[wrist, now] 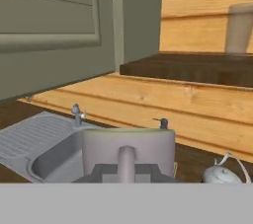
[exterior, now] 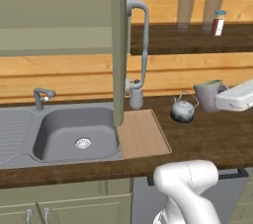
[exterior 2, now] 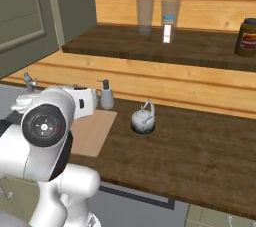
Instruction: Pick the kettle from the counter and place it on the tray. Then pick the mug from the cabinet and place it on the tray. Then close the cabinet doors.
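The kettle stands on the counter beside the tray.

Pale wood-plank wall; dark wall shelf.

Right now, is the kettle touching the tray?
Apart. The left base view shows the kettle standing on the counter right of the tray, with a strip of dark wood between them.

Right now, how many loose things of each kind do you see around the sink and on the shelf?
Kettle: 1
Mug: 1
Soap dispenser: 1
Tray: 1
Glasses: 2
Bottle: 1
Jar: 1
Total: 8
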